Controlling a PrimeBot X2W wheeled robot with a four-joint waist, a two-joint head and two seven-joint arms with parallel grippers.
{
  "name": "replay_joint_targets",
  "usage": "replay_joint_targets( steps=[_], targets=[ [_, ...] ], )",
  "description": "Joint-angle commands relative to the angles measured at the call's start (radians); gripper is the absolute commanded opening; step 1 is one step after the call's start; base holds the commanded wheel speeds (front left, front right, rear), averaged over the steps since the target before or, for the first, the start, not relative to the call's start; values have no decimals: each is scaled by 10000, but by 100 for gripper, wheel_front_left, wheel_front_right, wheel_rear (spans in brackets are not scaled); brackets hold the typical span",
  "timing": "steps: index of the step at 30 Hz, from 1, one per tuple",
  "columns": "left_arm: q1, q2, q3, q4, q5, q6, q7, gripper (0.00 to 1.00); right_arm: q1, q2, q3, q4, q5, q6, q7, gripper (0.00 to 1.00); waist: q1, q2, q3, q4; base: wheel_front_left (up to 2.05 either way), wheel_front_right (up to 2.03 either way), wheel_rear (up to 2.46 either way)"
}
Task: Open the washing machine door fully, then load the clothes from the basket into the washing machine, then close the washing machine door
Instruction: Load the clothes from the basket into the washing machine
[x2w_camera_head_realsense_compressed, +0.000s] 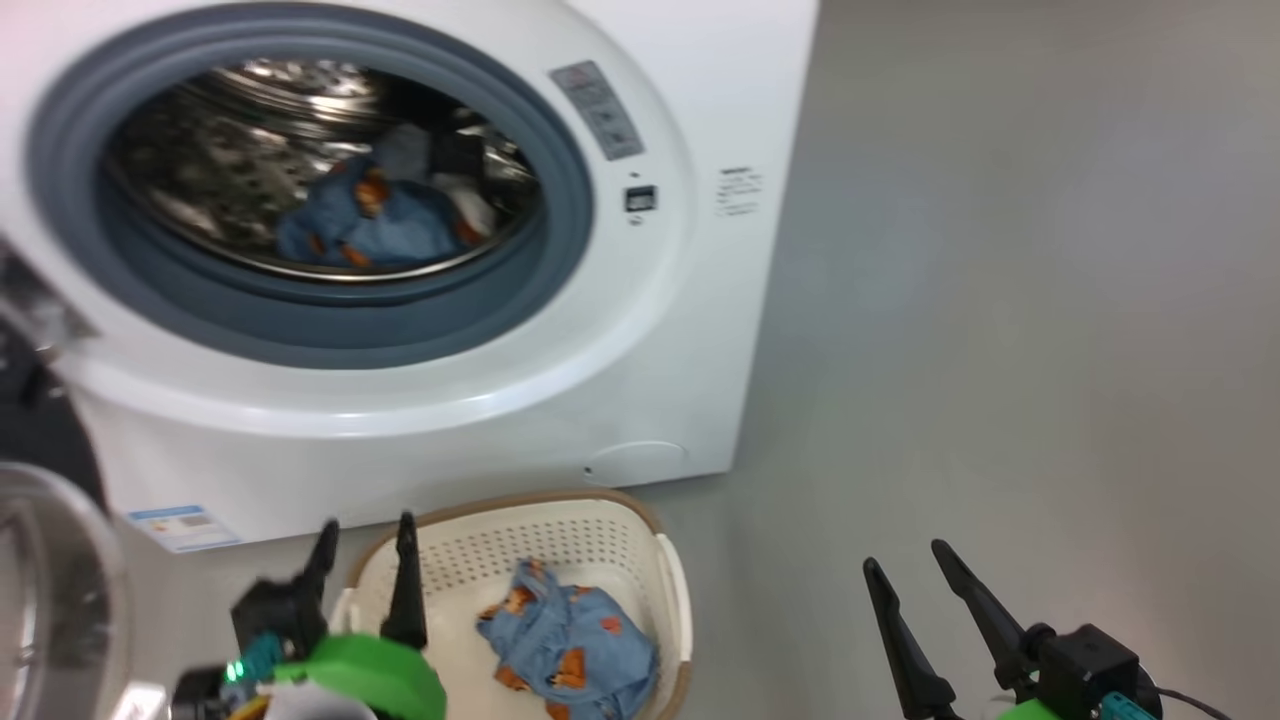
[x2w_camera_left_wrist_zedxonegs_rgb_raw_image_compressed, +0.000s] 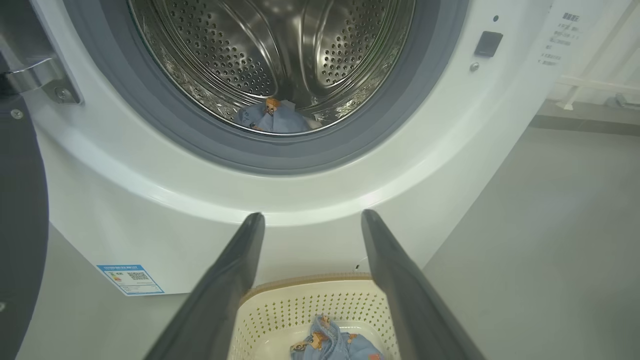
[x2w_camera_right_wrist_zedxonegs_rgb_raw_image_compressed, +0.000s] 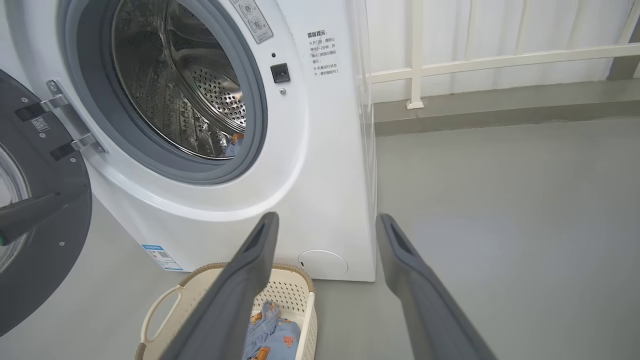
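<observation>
The washing machine stands with its door swung wide open to the left. Inside the steel drum lies a light blue garment with orange bears, with a white piece beside it. On the floor in front sits the cream basket, and another blue bear-print garment lies in it. My left gripper hangs open over the basket's left end, nothing between its fingers. My right gripper is open and empty above bare floor, right of the basket. The left wrist view looks past the basket into the drum.
Grey floor stretches to the right of the machine. A white railing with a pale curtain behind it runs along the back wall. The open door's glass bowl juts out close to my left arm.
</observation>
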Motion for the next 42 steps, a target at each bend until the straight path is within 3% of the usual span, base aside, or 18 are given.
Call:
replay_joint_targets(
  steps=[1, 8, 19, 30, 42],
  targets=[
    [152, 116, 229, -478, -155, 153, -64, 100, 1, -80, 187, -289, -108, 62, -49, 100, 0, 0, -497, 579, 0, 0, 0],
    [1652, 125, 127, -1915, -73, 560, -64, 100, 348, -204, 98, -350, -136, 62, -49, 100, 0, 0, -982, 1001, 0, 0, 0],
    [3349, 259, 807, -3733, 24, 422, -64, 100, 755, -451, -91, -530, -304, 62, -49, 100, 0, 0, -1192, 1285, 0, 0, 0],
    [4136, 158, 1309, -4231, 29, 247, -64, 100, 1035, -468, -439, -738, -516, 62, -49, 100, 0, 0, -1170, 1151, 0, 0, 0],
    [4140, 65, 1477, -4067, -63, 28, -64, 100, 1061, -444, -626, -763, -649, 62, -49, 100, 0, 0, -848, 545, 0, 0, 0]
  ],
)
